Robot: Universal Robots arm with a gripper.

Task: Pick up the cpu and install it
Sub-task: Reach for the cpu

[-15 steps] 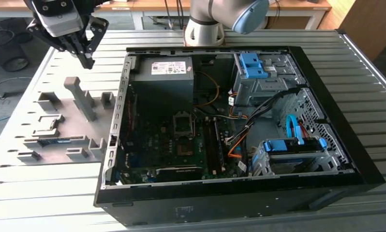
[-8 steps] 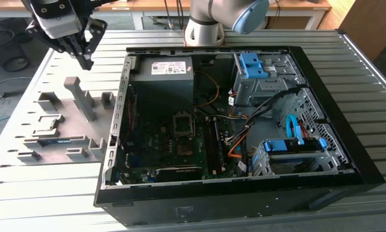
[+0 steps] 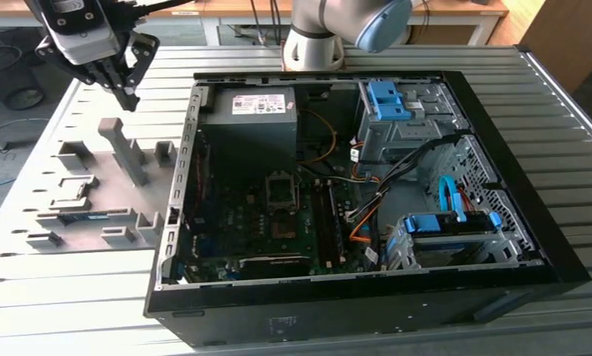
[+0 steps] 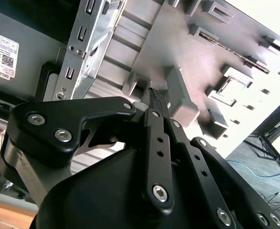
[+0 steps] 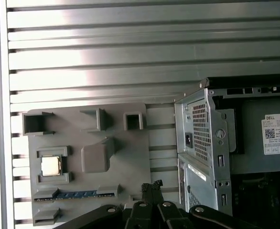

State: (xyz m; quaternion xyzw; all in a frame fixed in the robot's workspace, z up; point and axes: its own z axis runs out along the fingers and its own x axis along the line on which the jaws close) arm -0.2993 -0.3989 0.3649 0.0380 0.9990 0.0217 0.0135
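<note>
In the exterior view the pincer (image 3: 127, 95) hangs shut and empty over the grey tray (image 3: 113, 202), by the worktop's (image 3: 79, 304) edge at the exterior view's left. In the second wrist view its fingertips (image 4: 154, 95) meet. In the first wrist view the cpu (image 5: 50, 166) lies flat in that tray. It looks light, stiff and delicate, and its opposite edges look the safest hold.

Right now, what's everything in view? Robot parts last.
Square silver cpu: 1, silver, in a pocket of the tray.
Grey moulded parts tray: 1, grey, on the table beside the case.
Blue-green memory stick: 1, blue-green, tray slot beside the cpu.
Open black computer case: 1, black, on the table.
Boxy metal power supply: 1, grey, inside the case.
Blue plastic drive brackets: 2, blue, inside the case.
Slatted metal table: 1, silver, under everything.
Robot arm: 1, grey-blue, base beside the case.
Gripper: 1, black, shut, empty, over the tray.
</note>
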